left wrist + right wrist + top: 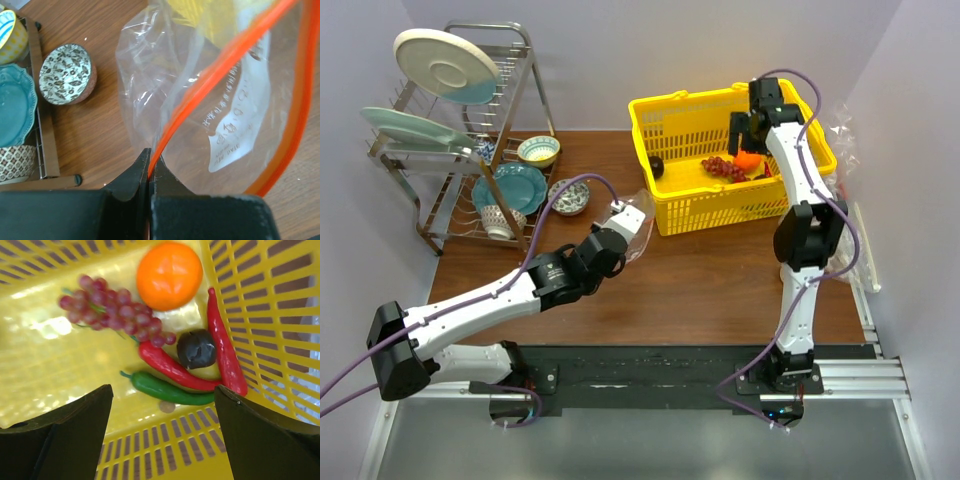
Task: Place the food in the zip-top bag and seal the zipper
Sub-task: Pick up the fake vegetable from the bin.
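Where the zip-top bag (pixel 200 90) is: held up above the wooden table (pixel 720 280), just left of the yellow basket (pixel 650 105), its mouth gaping in a loop toward the left wrist camera.
The zipper (pixel 210 80): a red-orange strip, unsealed, with one side rising from the jaws and the other curving down the right.
The left gripper (pixel 150 157): clenched on the bag's mouth edge, the strip pinched between closed jaws.
The white label (pixel 235 135): printed panel, seen through the clear plastic.
The right gripper (pixel 164 410): released, jaws spread wide with nothing between them, hanging over the right end of the basket.
The food: all in the basket. The orange (pixel 169 275) sits beside the grapes (pixel 112 310), the dark round fruit (pixel 196 348) lies between two red chillies (pixel 170 367), and the green chilli (pixel 167 390) lies nearest the camera.
Left of the bag: a patterned bowl (pixel 67 75) on the table, beside the dish rack (pixel 460 150) holding plates and cups.
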Controlling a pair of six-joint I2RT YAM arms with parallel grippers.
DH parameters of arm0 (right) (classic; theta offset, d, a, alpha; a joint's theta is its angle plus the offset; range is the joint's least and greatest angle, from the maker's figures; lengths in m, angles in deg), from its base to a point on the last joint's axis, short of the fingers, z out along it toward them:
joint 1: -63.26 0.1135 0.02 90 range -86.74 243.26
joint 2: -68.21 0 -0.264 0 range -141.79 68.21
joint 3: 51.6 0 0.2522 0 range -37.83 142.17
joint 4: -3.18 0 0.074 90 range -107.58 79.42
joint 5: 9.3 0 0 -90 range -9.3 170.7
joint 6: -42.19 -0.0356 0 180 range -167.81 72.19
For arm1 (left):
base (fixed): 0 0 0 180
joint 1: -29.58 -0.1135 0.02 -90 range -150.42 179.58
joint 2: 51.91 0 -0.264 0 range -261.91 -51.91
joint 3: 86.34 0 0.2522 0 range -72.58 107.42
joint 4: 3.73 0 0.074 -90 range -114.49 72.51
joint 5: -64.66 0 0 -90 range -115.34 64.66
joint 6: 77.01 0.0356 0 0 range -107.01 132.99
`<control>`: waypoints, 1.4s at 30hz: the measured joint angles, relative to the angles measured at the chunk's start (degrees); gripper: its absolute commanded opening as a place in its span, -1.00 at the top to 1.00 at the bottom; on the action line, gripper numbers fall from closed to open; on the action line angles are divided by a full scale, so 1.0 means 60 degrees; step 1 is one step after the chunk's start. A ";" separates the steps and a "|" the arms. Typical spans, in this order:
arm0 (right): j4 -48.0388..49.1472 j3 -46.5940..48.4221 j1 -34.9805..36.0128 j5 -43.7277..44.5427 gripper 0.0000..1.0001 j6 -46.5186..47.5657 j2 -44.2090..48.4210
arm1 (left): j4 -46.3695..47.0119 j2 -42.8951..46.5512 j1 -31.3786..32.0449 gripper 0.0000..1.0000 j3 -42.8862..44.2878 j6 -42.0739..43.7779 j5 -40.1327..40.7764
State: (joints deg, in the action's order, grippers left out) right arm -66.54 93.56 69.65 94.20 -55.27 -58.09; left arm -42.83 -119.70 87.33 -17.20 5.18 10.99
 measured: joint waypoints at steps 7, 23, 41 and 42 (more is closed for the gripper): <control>-0.0568 0.0029 -0.0302 -0.0430 -0.74 0.0521 -0.1534 | 0.0222 0.0000 0.0000 1.00 -0.0004 0.0040 -0.0572; -0.0510 0.0106 -0.0127 -0.0754 -0.30 0.1300 -0.2838 | 0.0528 0.0026 0.0000 1.00 -0.0153 0.0255 -0.1093; 0.0120 -0.0455 -0.0138 -0.0882 0.95 0.1464 -0.1191 | 0.0583 0.0080 0.0000 1.00 -0.0229 0.0277 -0.1122; 0.0171 -0.0470 -0.0138 -0.1009 0.95 0.1446 -0.1016 | 0.0583 0.0087 0.0000 1.00 -0.0233 0.0277 -0.1122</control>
State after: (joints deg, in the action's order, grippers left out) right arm -65.51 90.74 68.82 88.14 -46.60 -64.19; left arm -39.33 -119.18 87.33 -18.60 6.84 4.26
